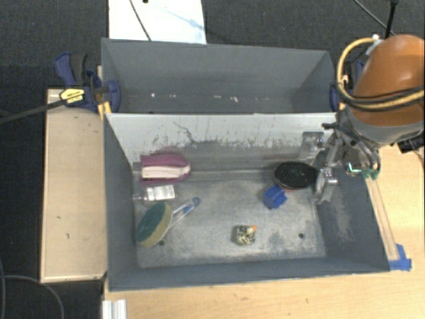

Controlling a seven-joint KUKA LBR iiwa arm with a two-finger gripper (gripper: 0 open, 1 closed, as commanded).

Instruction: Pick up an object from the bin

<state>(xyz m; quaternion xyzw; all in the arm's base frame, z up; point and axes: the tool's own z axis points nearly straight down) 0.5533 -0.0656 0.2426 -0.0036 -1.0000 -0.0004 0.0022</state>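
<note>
Bin (219, 92) scan, left to right. Left cluster sits close to the left wall: maroon-and-pink pad (165, 166) at the foot of the back slope, clear packet (159, 193) just below it, then a green round scrubber (152, 223) with a clear blue-tipped stick (186, 208) touching its upper right edge. It all looks loosely dumped, nothing stacked. The packet has a pale label, too small to read, and there's no legible brand or writing anywhere else. Lower centre: small crumpled lump (244, 234), alone, well apart from everything. Right of centre: blue block (274, 197), tilted, just below and left of a black round disc (295, 175) lying flat where the floor meets the back slope. Gripper (321, 193) is low in the bin's right end, just beside the disc's right edge, hanging from the wrist with the orange cover (392, 65) and cables. Can't tell if it's open or closed, and I see nothing held. My guess at the candidate pick is the disc or the block, being nearest. The disc is flat and close to the slope, so probably awkward to get under.
</note>
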